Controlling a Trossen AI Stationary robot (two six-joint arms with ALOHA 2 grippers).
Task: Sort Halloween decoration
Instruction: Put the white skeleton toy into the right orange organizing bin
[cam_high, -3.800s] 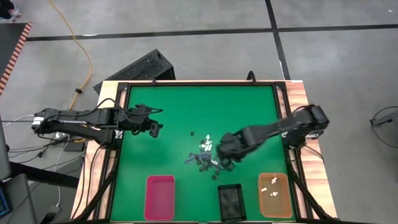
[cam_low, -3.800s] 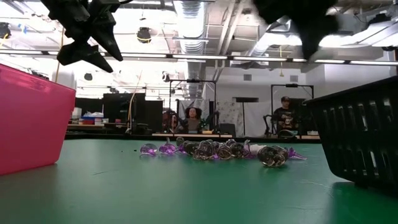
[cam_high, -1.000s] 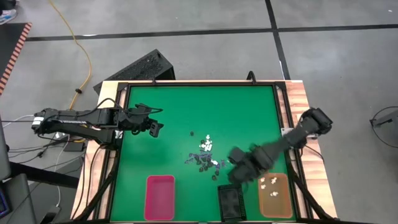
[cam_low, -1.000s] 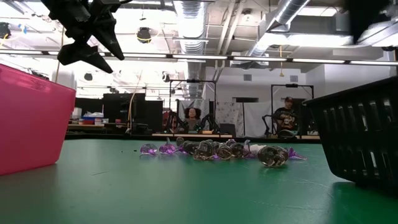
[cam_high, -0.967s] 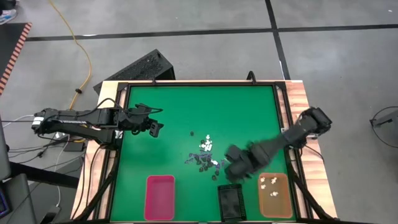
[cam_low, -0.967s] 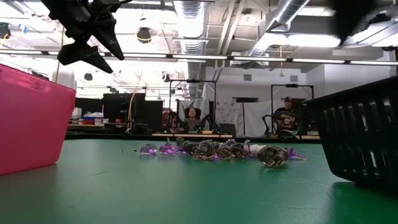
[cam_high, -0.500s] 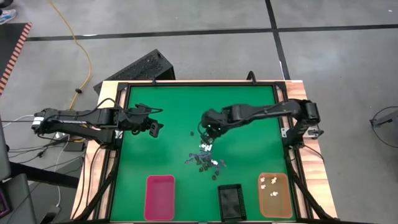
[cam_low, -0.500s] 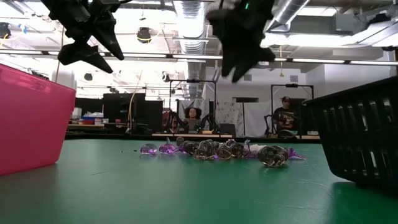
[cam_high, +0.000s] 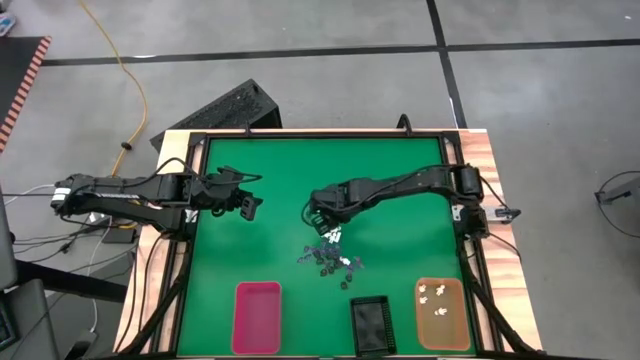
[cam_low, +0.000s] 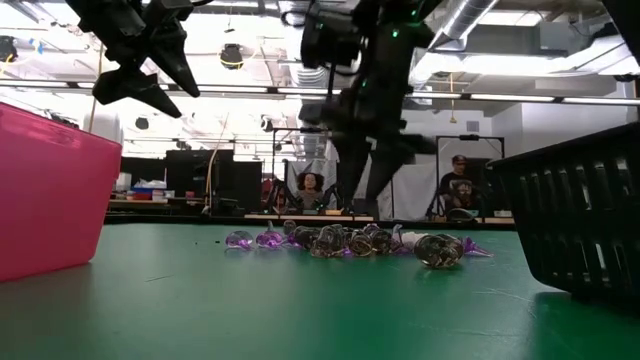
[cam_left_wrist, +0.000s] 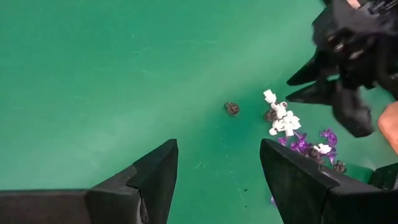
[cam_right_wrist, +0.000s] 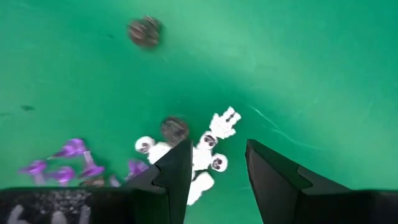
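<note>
- Green tabletop (cam_high: 400, 164) — three trays line its 6 o'clock edge.
- Left jaws (cam_high: 247, 206) wait at 9 o'clock, spread, empty.
- Right jaws (cam_high: 318, 222) hang spread over the trinkets (cam_high: 328, 254), holding nothing.
- Trinkets heap near centre — white ones (cam_right_wrist: 208, 148) directly under the jaws.

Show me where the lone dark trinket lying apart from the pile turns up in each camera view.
High view: the lone dark trinket lies up-left of the pile.
Low view: cannot pick it out.
Left wrist view: mid-frame.
Right wrist view: near the top.
Shared landmark: the white trinkets.
</note>
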